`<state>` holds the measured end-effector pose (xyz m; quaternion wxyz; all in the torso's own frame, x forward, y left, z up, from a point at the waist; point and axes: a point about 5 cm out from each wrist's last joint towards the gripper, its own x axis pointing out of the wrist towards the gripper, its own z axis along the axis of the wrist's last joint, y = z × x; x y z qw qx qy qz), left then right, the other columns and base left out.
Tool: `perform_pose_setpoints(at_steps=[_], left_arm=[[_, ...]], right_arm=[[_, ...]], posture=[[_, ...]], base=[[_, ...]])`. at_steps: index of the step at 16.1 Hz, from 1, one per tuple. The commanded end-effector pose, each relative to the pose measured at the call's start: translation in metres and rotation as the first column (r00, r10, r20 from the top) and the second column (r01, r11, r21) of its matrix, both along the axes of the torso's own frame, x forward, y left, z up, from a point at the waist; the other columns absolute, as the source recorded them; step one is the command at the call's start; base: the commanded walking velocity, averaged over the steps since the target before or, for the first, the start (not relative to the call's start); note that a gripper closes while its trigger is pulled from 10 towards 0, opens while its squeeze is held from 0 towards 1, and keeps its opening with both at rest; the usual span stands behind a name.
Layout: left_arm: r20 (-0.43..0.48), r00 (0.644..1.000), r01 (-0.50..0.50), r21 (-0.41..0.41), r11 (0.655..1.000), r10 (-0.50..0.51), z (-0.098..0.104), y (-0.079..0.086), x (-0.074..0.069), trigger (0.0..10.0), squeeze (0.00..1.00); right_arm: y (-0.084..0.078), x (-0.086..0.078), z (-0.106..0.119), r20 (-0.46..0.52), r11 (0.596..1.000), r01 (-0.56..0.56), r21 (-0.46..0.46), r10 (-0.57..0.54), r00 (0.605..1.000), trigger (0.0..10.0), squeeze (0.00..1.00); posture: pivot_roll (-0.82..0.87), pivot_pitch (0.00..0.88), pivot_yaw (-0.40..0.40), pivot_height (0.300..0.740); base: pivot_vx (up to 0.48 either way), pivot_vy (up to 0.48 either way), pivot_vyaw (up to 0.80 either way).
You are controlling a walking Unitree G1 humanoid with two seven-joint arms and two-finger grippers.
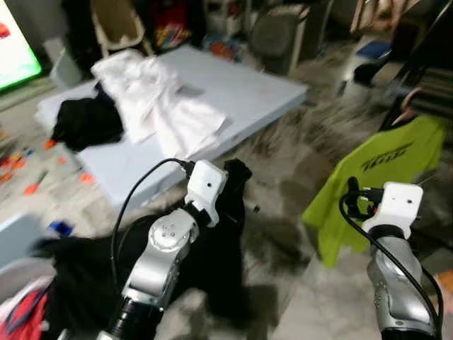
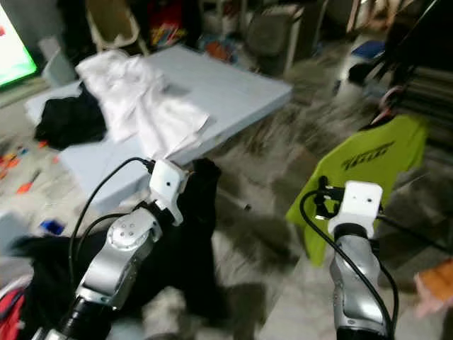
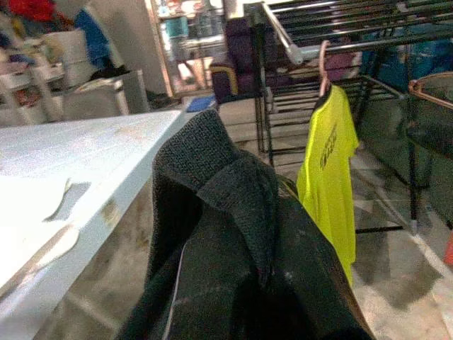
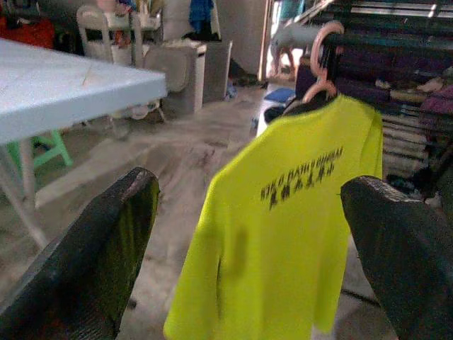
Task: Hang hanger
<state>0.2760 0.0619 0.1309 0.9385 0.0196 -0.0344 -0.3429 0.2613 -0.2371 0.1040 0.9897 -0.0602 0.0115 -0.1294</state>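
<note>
You are seeing a black cloth (image 3: 226, 248) bunching up close in front of the camera and hiding the left end effector. Beside it a pale blue counter (image 3: 92, 152) is stretching away. Farther off, a bright yellow shirt (image 3: 330, 166) is hanging on a pink hanger (image 3: 324, 64) from a dark metal rack (image 3: 340, 28).

A cluttered living space with a mottled grey stone floor (image 1: 297, 152). A pale blue rectangular folding table (image 1: 233, 92) stands ahead of the left gripper, white cloth (image 1: 152, 99) and a black garment (image 1: 88, 122) heaped on it. A dark metal drying rack (image 3: 340, 28) rises beyond the right gripper. A bright screen (image 1: 14, 57) glows far left; small orange and blue toys (image 1: 42, 180) litter the floor.
</note>
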Motion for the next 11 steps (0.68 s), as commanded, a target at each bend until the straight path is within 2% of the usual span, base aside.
perform_pose_setpoints(at_steps=[1, 2, 6, 9, 11], left_arm=[[0.025, 1.000, 0.008, -0.003, 1.000, -0.008, 0.005, 0.002, 0.002, 10.0, 0.00], [0.023, 1.000, 0.011, -0.003, 1.000, -0.010, 0.005, 0.002, 0.001, 10.0, 0.00], [-0.002, 0.999, 0.044, 0.019, 0.999, -0.044, 0.001, -0.003, -0.002, 10.0, 0.00], [-0.035, 0.999, 0.017, 0.036, 0.999, -0.016, -0.005, -0.001, -0.001, 10.0, 0.00], [-0.066, 0.998, -0.016, 0.010, 1.000, 0.017, -0.005, 0.004, 0.003, 10.0, 0.00]], right_arm=[[0.005, 0.001, 0.001, 0.002, 1.000, -0.015, 0.010, 0.015, 1.000, 10.0, 0.00], [0.004, 0.001, 0.001, 0.002, 1.000, -0.015, 0.010, 0.015, 1.000, 10.0, 0.00], [0.005, 0.002, 0.001, 0.002, 1.000, -0.022, 0.006, 0.022, 1.000, 10.0, 0.00], [0.005, 0.002, 0.001, 0.002, 1.000, -0.027, 0.001, 0.027, 1.000, 10.0, 0.00], [0.006, 0.001, 0.001, -0.001, 1.000, -0.030, 0.001, 0.030, 1.000, 10.0, 0.00]], posture=[[-0.08, 0.000, 0.047, 0.740], [-0.08, 0.000, 0.047, 0.740], [-0.08, 0.000, 0.040, 0.740], [-0.08, 0.000, 0.038, 0.740], [-0.08, 0.000, 0.038, 0.740]], base=[[0.360, 0.000, -0.80], [0.364, 0.000, -0.80], [0.000, 0.000, -0.80], [0.000, 0.000, 0.00], [0.000, 0.000, 0.00]])
